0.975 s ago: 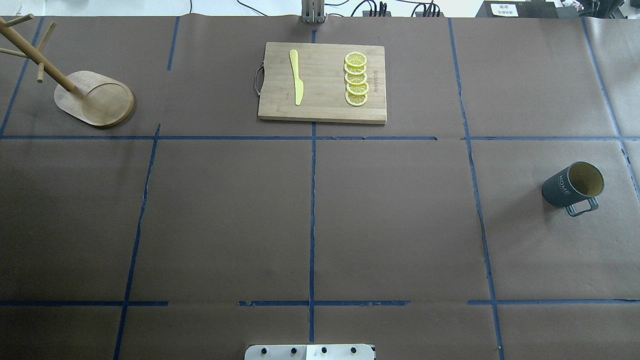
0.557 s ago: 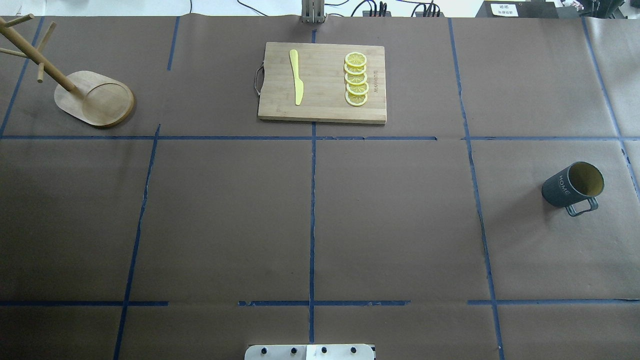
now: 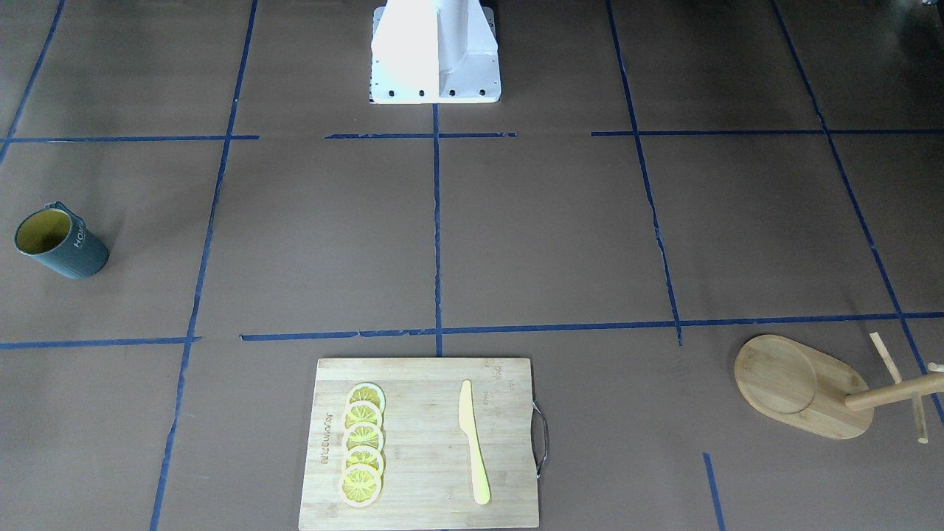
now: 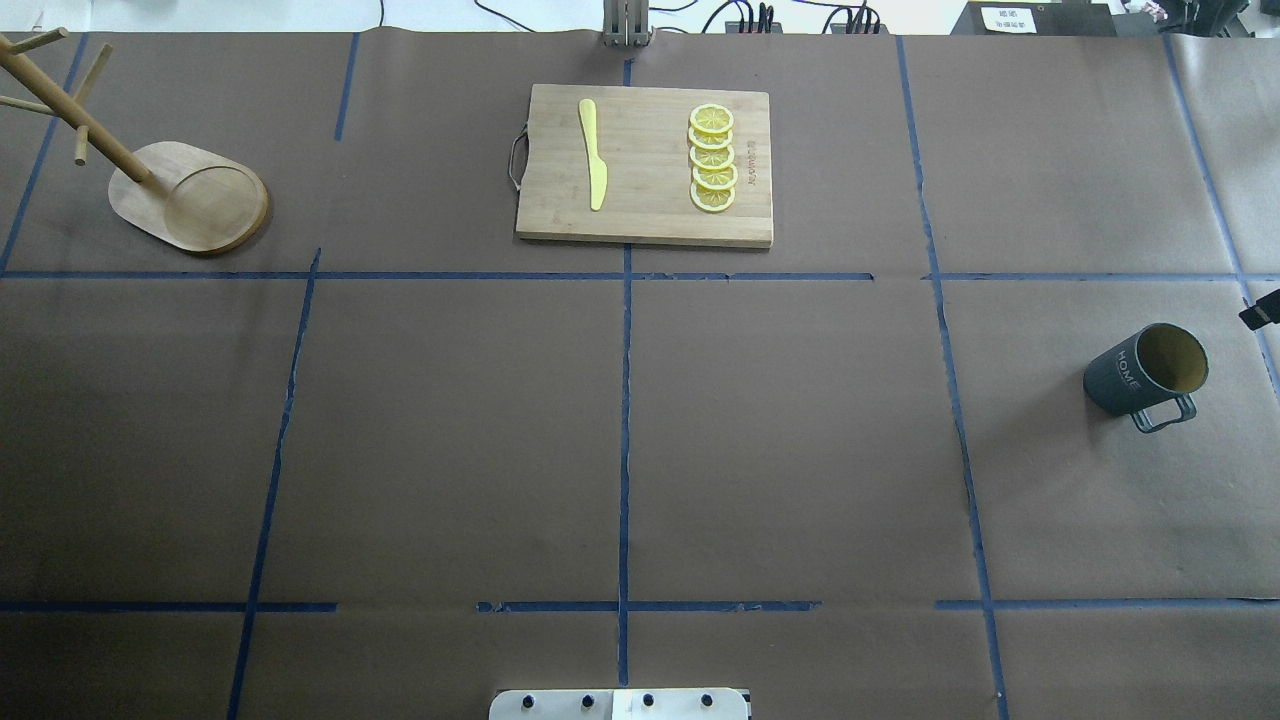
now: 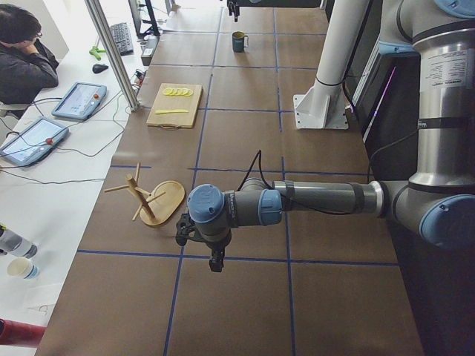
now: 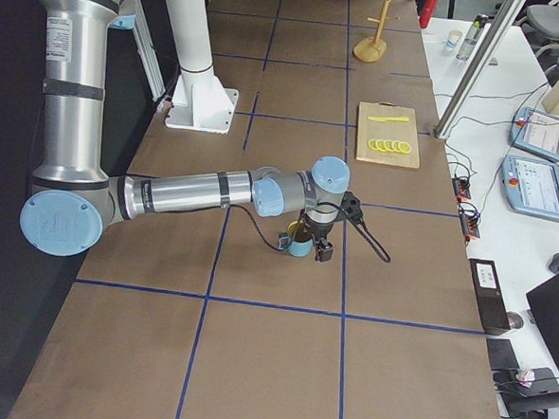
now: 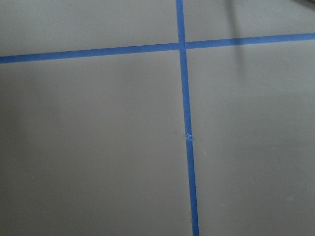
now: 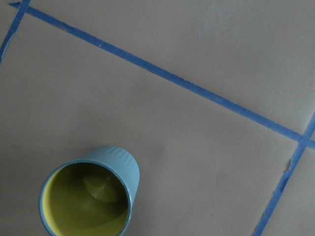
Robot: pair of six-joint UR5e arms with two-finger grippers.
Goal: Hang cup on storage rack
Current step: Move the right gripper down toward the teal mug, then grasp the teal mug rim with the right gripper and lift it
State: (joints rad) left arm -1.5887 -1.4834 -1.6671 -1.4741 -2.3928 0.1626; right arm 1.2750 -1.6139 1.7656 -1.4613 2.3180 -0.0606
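The dark teal-grey cup (image 4: 1145,375) stands upright at the table's right, handle toward the robot; it also shows in the front view (image 3: 63,242) and from above in the right wrist view (image 8: 88,196), yellow inside. The bamboo storage rack (image 4: 190,195) stands at the far left, with nothing on its pegs (image 3: 804,383). My right gripper (image 6: 323,239) hangs just beside the cup; only a dark tip (image 4: 1260,315) shows at the overhead edge. My left gripper (image 5: 215,259) points down near the rack's base (image 5: 165,202). I cannot tell whether either is open.
A bamboo cutting board (image 4: 645,165) with a yellow knife (image 4: 593,150) and several lemon slices (image 4: 712,160) lies at the far middle. Blue tape lines cross the brown table. The robot's white base (image 3: 435,51) is at the near middle. An operator (image 5: 26,52) sits beside the table.
A dark tip of my right gripper has come into the overhead view's right edge, near the cup. The cup and the rack have not moved.
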